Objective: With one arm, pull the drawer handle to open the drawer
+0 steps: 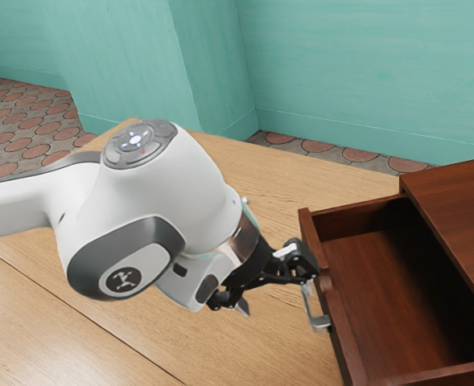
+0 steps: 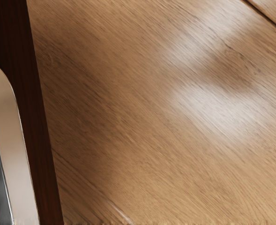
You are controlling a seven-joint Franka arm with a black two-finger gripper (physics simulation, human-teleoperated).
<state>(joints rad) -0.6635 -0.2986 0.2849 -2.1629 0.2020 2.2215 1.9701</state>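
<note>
Handle looms close in wrist cam; ext. cam shows drawer open, gripper state unclear.

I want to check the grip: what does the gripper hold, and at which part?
It cannot be told: the gripper is at one end of the handle, but the contact is hidden.

Dark wooden drawer pulled open; silver handle on front.

From my desk I see a pale wooden surface with plank seams running across it. Beyond its far edge lies a reddish tiled floor, patterned in what look like rounded scales, and teal walls rise behind.
</note>
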